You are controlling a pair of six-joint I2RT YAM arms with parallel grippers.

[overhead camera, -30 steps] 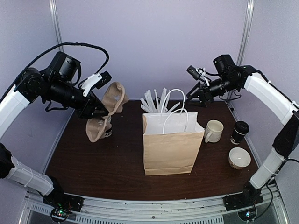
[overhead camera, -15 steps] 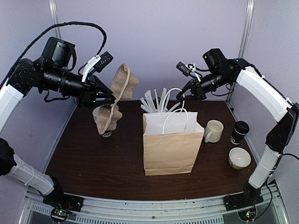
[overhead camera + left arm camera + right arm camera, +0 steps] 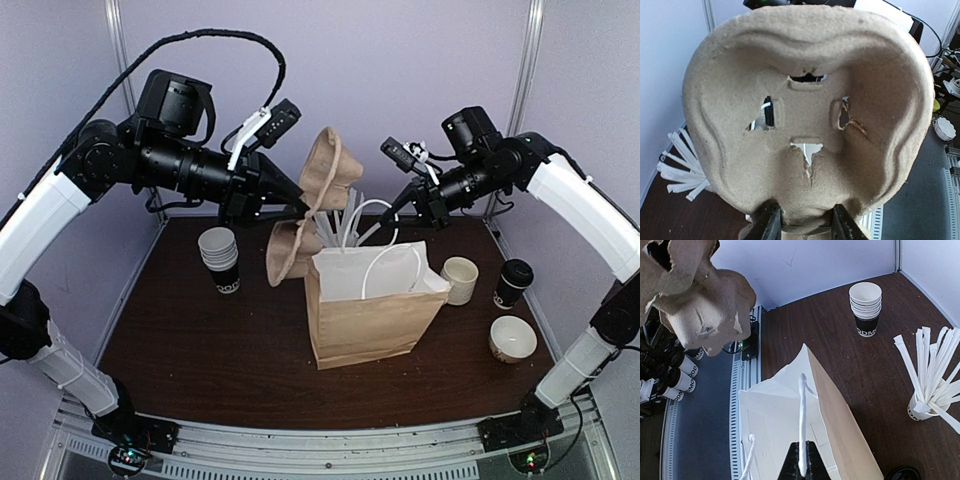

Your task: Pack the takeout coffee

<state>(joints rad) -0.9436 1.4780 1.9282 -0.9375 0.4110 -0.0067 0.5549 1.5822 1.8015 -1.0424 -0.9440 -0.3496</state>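
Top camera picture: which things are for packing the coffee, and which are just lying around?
For the job: lidded coffee cup, paper bag, cup carrier in the left pincer, right pincer on the bag handle.
Lying about: stacked cups, mug, bowl, cup of white sticks.

Soft, even overhead light leaves faint shadows on the dark table point(image 3: 180, 350). The top view is sharp, though the black takeout coffee point(image 3: 515, 283) shows little detail. The pulp cup carrier point(image 3: 805, 110) is shaded in its folds. The paper bag point(image 3: 775, 425) has a bright white lining, and that view bows at its edges.
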